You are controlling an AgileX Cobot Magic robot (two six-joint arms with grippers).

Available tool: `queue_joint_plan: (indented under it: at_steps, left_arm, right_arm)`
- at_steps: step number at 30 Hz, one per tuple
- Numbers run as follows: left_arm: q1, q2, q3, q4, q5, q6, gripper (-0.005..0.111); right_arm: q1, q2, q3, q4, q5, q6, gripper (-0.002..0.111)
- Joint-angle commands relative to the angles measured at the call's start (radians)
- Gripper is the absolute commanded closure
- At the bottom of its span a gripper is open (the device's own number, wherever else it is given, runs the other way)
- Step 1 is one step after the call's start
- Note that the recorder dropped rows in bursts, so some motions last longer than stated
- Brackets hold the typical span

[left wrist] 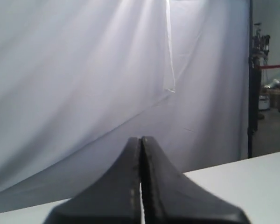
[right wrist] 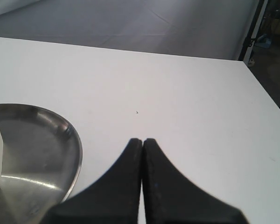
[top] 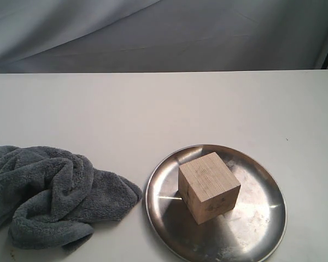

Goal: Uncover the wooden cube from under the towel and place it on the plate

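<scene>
place: lab studio | white table (top: 153,109) | grey backdrop cloth (top: 153,33) | stand pole (left wrist: 253,102)

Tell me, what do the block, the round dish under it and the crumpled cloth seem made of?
The cube looks like pale, unvarnished wood: fine grain lines cross its faces. The plate seems polished metal, perhaps steel: silvery, mirror-like, scratched. The towel looks like grey terry or microfibre: thick fluffy pile, soft folds.
</scene>
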Motion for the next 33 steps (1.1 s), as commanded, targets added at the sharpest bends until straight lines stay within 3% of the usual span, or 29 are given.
queue_joint_plan:
  at_steps: [1,5,13,24,29,33]
  left_arm:
    - [0.068,-0.131,0.084,-0.012,-0.028,-0.007,0.107]
    - [0.147,-0.238,0.142,-0.012,-0.008,-0.007,0.107]
    - [0.259,-0.240,0.204,-0.012,-0.001,-0.052,0.107]
    - [0.264,-0.240,0.204,-0.012,-0.006,-0.052,0.107]
    - [0.264,-0.240,0.209,-0.004,0.098,-0.052,0.107]
    - [0.264,-0.240,0.270,-0.002,0.094,-0.052,0.107]
  right_arm:
    - [0.002,-0.006,0.004,0.005,-0.007,-0.003,0.108]
    - [0.002,-0.006,0.004,0.005,-0.007,-0.003,0.108]
    - [0.002,-0.006,0.004,0.005,-0.009,-0.003,0.108]
    - [0.002,-0.006,0.004,0.005,-0.009,-0.003,0.108]
    - [0.002,-0.006,0.004,0.005,-0.009,-0.003,0.108]
    - [0.002,-0.006,0.004,0.005,-0.009,-0.003,0.108]
